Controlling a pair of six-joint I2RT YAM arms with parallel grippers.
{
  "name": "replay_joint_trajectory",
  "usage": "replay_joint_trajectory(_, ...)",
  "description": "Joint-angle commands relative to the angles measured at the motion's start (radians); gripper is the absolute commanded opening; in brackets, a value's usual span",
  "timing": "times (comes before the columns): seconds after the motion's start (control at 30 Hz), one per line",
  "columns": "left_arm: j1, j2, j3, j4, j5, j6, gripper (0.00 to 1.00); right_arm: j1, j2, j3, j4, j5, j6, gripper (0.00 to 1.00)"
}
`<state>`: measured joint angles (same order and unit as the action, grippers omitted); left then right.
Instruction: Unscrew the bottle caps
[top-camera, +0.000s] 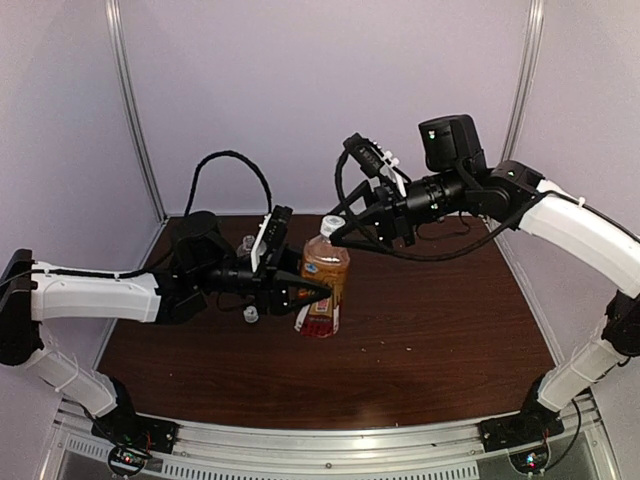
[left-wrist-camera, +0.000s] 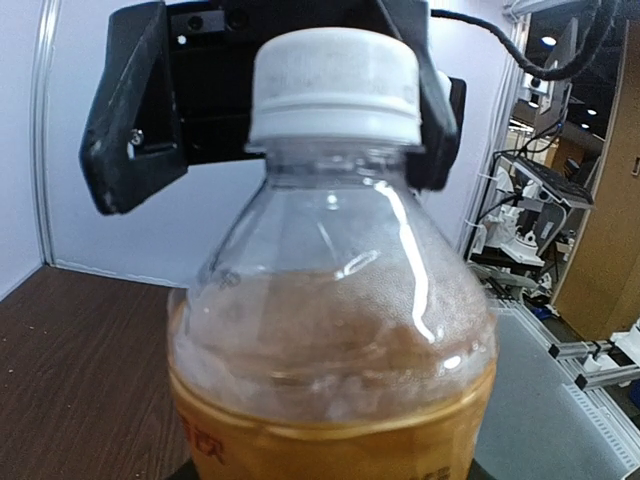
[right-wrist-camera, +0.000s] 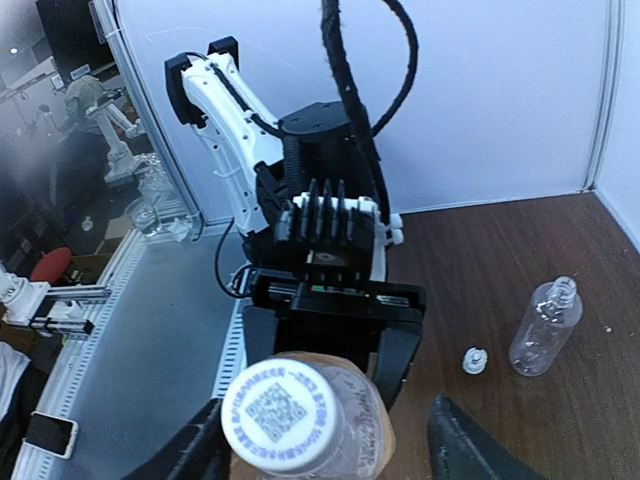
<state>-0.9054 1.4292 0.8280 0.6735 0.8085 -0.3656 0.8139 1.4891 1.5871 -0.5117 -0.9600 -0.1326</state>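
Right fingers (right-wrist-camera: 470, 450): spread, one on each side of the white cap (right-wrist-camera: 277, 415).
Left gripper (top-camera: 315, 293): clamped on the body of the amber bottle (top-camera: 322, 280), which is tilted near the centre of the worktop (top-camera: 450, 330).
Amber bottle content: brown liquid up to the shoulder, cap on.
Around: clear bottle (right-wrist-camera: 545, 328) with open neck, looks empty, and loose cap (right-wrist-camera: 475, 360) near it, both toward the left edge.
In the way: left arm partly hides the clear bottle from above.

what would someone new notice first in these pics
The amber bottle tilts at mid-table, gripped around its body by the left gripper, with the right gripper open either side of its white cap. Beyond the left arm, a clear bottle sits uncapped, its loose cap nearby.
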Motion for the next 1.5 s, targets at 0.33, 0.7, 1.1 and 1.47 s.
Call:
replay_joint_trajectory(0.33, -0.007, -0.038, 0.077, -0.075, -0.358, 0.037, 0.25, 0.014, -0.058, 0.102, 0.121, 0.425, 0.39, 0.91)
replay_joint_trajectory(0.7, -0.009, 0.002, 0.139, -0.117, -0.43, 0.069, 0.24, 0.025, 0.058, 0.203, 0.034, 0.524, 0.392, 0.84)
replay_joint_trajectory(1.1, -0.008, 0.016, 0.145, -0.13, -0.443, 0.087, 0.24, 0.031, 0.086, 0.211, 0.013, 0.486, 0.368, 0.56)
replay_joint_trajectory(1.47, -0.009, 0.005, 0.131, -0.125, -0.456, 0.087, 0.23, 0.031, 0.079, 0.178, 0.035, 0.459, 0.372, 0.32)
